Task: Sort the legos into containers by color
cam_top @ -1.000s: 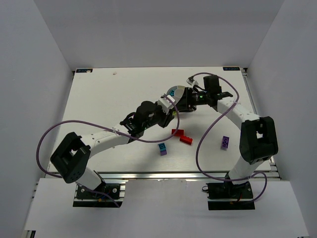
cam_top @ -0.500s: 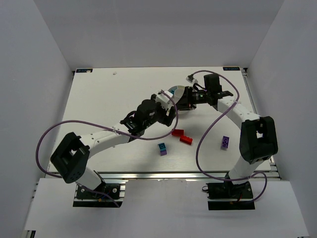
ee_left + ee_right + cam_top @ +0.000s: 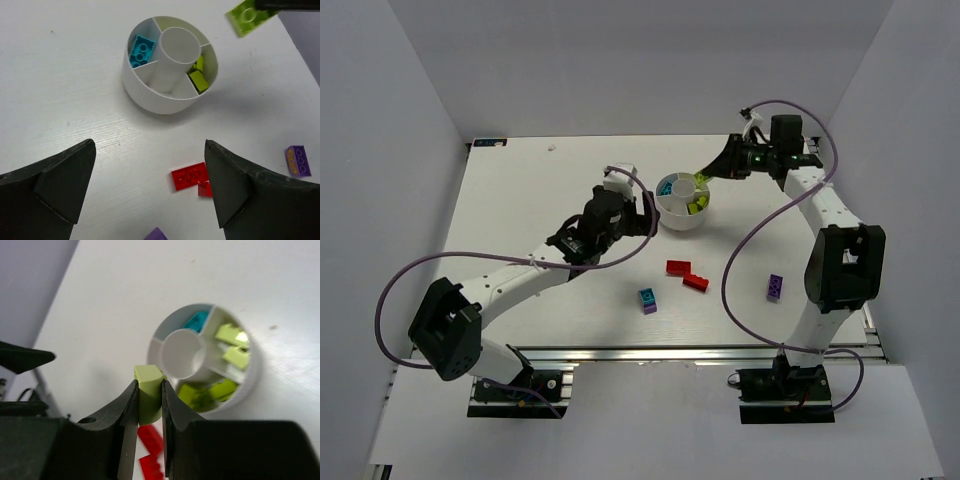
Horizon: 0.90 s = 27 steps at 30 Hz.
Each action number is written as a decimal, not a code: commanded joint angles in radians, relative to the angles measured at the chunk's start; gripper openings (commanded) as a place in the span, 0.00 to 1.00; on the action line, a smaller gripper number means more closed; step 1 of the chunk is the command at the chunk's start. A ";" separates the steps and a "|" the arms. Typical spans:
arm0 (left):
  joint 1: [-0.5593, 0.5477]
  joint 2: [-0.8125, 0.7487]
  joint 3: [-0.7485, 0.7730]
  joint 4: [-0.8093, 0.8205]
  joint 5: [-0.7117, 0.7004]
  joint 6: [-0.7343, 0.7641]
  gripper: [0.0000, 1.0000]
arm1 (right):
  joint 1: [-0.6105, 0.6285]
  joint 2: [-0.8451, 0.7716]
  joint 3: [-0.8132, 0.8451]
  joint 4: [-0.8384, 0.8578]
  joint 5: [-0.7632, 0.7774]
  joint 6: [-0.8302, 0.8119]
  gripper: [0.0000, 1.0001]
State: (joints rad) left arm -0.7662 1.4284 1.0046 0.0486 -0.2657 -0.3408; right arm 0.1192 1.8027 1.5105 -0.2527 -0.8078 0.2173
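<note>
The white divided dish (image 3: 678,222) (image 3: 150,97) (image 3: 254,371) stands at mid-table. One compartment holds a cyan lego (image 3: 141,50), another holds lime legos (image 3: 198,80) (image 3: 232,335). My right gripper (image 3: 712,176) (image 3: 148,385) hovers just right of the dish rim, shut on a lime green lego (image 3: 149,377) (image 3: 248,16). My left gripper (image 3: 638,205) (image 3: 150,145) is open and empty, left of the dish. Two red legos (image 3: 686,273) (image 3: 190,176) lie in front of the dish. A cyan-and-purple lego (image 3: 648,299) and a purple lego (image 3: 775,287) (image 3: 298,161) lie nearer the front.
Purple cables loop from both arms over the table. Grey walls close in the table on the left, right and back.
My left gripper opened and drew back left from the dish. My right gripper closed on the lime lego and moved up and right, uncovering the dish.
</note>
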 commanded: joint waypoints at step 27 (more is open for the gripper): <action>0.162 -0.120 -0.119 -0.125 0.238 -0.369 0.98 | 0.039 0.215 0.182 0.125 0.289 -0.266 0.00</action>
State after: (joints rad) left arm -0.6106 1.3571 0.8959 -0.0723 -0.0471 -0.7006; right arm 0.1486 2.0190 1.6466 -0.1757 -0.5228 -0.0341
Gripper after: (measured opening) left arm 0.982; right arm 0.254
